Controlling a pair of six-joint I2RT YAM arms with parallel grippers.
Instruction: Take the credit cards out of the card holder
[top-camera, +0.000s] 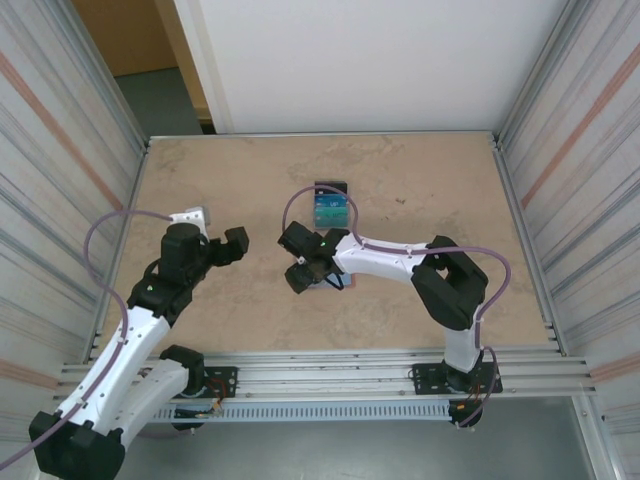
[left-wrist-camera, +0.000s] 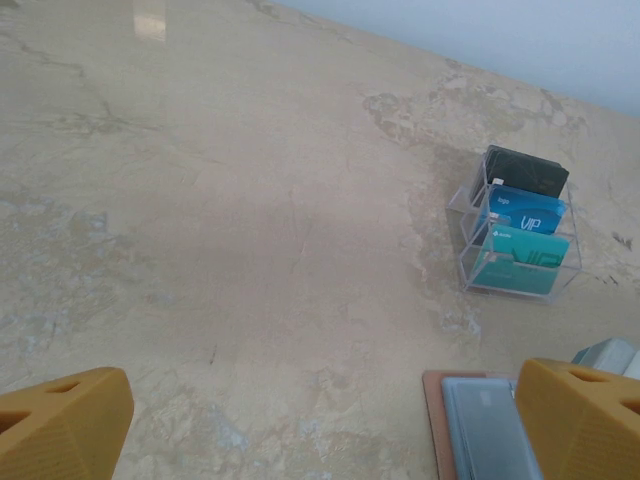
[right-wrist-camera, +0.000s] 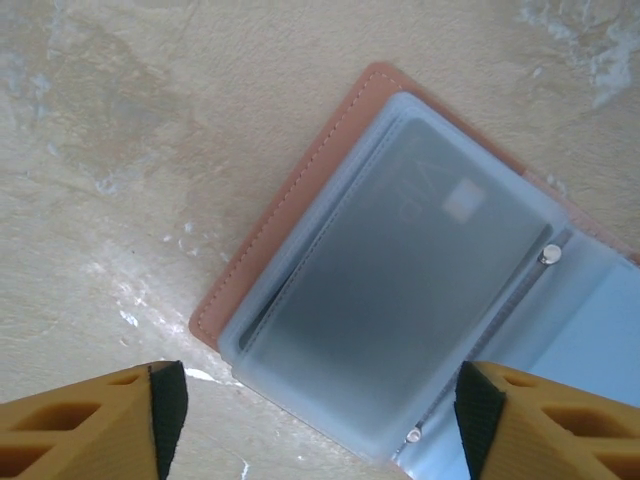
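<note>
The right claw (right-wrist-camera: 320, 410) hangs over the open wallet (right-wrist-camera: 300, 215), its jaws spread wide and holding nothing. One orange finger stands off the wallet's leather edge and the other off the far side of the top sleeve (right-wrist-camera: 330, 350), so the sleeve lies between them. Whether the pads touch it, I cannot tell. A dark card (right-wrist-camera: 400, 270) sits inside that frosted sleeve. It has a pale square patch near one corner, and a faint "VIP" can be read on it.

The left claw (left-wrist-camera: 320, 425) is fully open and empty above the bare table (top-camera: 200, 180). The wallet's corner lies just inside its right-hand finger.

Further back on the table, near the wallet, a clear stand (left-wrist-camera: 465, 210) holds three cards upright in steps: a black card (left-wrist-camera: 527, 172) at the back, a blue card (left-wrist-camera: 525, 210) marked "VIP" in the middle and a teal card (left-wrist-camera: 525, 255) in front. The small words on the blue and teal cards are too fine to make out
</note>
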